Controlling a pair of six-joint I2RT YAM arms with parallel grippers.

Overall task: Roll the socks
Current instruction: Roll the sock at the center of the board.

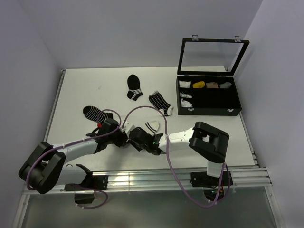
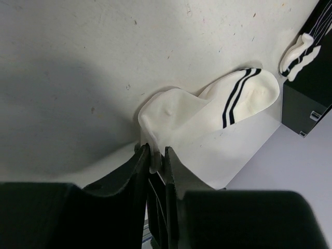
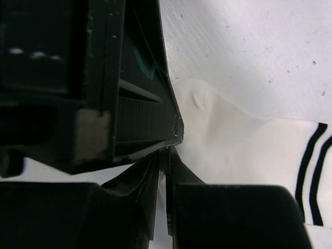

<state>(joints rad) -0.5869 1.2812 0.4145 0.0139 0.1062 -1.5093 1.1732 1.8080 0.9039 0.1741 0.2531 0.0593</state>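
Top external: white tabletop [image 1: 95,90], pale lilac walls [image 1: 118,28]. Left wrist: white sock [image 2: 207,114] pinched in narrow left gripper [image 2: 156,155]. Right gripper [image 3: 167,161] narrow at its edge, grip unclear.

- Overhead view: bright, even light from above; worktop [image 1: 85,90] pale, with soft, faint shadows; sharp focus throughout.
- Left wrist view: broad grey shadow over the worktop's left half; left end effector [image 2: 157,158] dark, slightly soft.
- Right wrist view: right end effector [image 3: 166,161] near-black, blurred; white sock [image 3: 244,140] bright, almost washed out.
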